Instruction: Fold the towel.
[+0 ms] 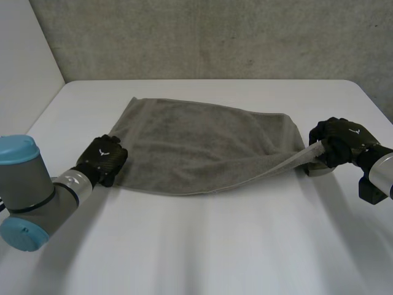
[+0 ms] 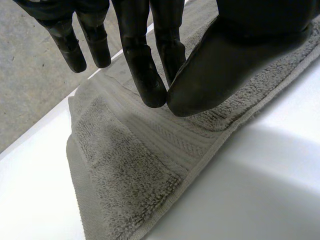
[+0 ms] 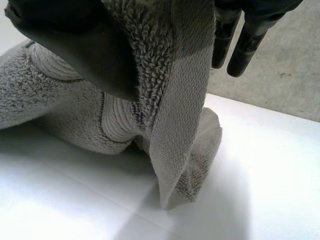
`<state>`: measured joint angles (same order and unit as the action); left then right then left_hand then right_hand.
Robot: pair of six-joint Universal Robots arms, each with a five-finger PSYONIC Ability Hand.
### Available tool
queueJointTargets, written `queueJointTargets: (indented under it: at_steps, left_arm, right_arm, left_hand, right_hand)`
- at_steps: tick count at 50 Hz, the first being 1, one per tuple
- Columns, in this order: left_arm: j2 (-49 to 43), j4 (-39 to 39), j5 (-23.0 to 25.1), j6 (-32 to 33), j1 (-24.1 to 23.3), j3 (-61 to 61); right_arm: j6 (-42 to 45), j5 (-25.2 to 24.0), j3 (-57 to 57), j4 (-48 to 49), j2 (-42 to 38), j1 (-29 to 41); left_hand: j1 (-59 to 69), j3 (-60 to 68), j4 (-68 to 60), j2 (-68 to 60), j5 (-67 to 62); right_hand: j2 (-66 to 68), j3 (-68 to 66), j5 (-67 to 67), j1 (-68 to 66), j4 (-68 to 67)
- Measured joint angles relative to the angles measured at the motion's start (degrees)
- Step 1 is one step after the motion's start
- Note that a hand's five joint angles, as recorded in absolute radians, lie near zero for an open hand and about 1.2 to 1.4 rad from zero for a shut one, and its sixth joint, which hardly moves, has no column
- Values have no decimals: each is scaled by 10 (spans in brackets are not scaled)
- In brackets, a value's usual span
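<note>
A: Item: grey towel (image 1: pixel 202 144), spread on the white table (image 1: pixel 215 252). Step?

B: Grasping. The right hand (image 1: pixel 338 140) is curled round one near corner, holding it off the table, cloth hanging below its palm. The left hand (image 1: pixel 104 158) pinches the hem at the other near corner, low.

A: Next?

B: Probably an even lift towards the far edge. Nothing obstructs; the cloth between the hands may sag.

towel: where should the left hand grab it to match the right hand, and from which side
Take the near-left corner at its ribbed band, where the left hand sits. Come in low from the left side of the table and pinch across the hem: the towel lies flat there, and the right hand holds the near-right corner raised, so this mirrors it.
</note>
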<state>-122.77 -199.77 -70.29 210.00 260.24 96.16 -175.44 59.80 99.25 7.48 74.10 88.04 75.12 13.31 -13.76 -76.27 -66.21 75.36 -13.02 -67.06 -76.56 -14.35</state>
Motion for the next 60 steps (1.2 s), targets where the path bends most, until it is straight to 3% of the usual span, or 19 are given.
queueJointTargets:
  at_steps: [5, 12, 20, 60]
  left_arm:
    - [-1, 6, 2, 0, 0, -3]
    - [7, 10, 1, -1, 0, 4]
    - [48, 33, 4, 0, 11, 41]
    - [-12, 35, 0, -2, 19, -26]
  right_arm:
    - [4, 0, 1, 0, 1, -1]
    - [5, 1, 4, 0, 4, -4]
    - [5, 0, 8, -1, 5, -6]
    - [11, 11, 2, 0, 1, -7]
  left_hand:
    - [-16, 0, 0, 24, 20]
    - [-300, 0, 0, 309, 310]
    - [-403, 0, 0, 414, 431]
    - [-402, 0, 0, 416, 409]
  right_hand:
    - [0, 0, 0, 0, 0]
    - [0, 0, 0, 0, 0]
    - [0, 0, 0, 0, 0]
    - [0, 0, 0, 0, 0]
